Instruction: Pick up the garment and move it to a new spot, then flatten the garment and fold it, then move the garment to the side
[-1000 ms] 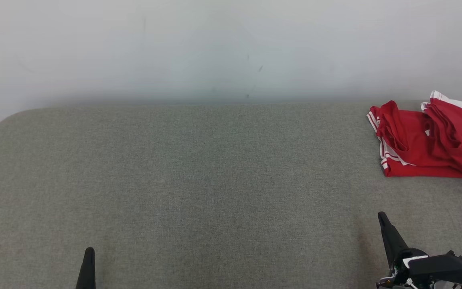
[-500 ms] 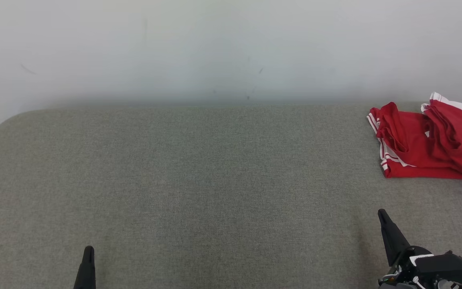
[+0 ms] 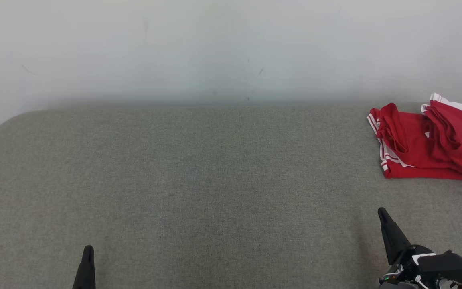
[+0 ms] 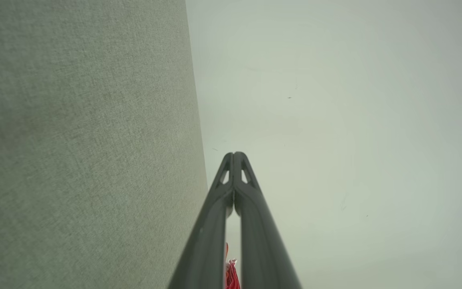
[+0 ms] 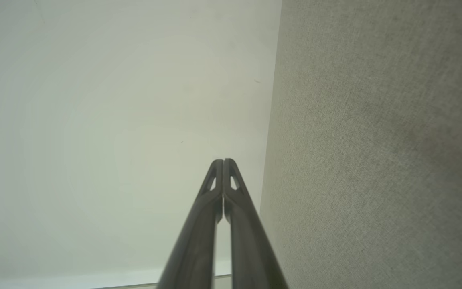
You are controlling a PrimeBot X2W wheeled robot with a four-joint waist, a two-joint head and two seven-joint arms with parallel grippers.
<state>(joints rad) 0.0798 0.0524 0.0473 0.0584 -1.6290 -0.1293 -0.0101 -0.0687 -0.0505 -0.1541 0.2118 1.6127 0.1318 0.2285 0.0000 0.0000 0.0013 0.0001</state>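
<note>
The red garment (image 3: 431, 140) lies far over on the right side of the grey padded top (image 3: 199, 180), near the back edge by the pale wall (image 3: 215, 48), and part of it runs off the side of the head view. Its near edge looks straight, but the top is lumpy, with white stripes showing. The left gripper (image 3: 88, 251) and the right gripper (image 3: 382, 212) both sit low at the near edge, well apart from the garment, and neither holds anything. Each has its two fingers pressed together. This scene fits two stories: the garment may be waiting at the side to be picked up, or it may be folded and already put at the side. The pictures cannot say which. In both stories, doing well means that no finger catches or drags the cloth, and here both grippers are clear of it. The head view shows most of the red heap and where it lies on the top. The left wrist view shows just a small red bit (image 4: 231, 273) low down between its fingers. The wrist views show up close what the head view makes hard to see: the finger tips touch, with a thin gap lower down.
</note>
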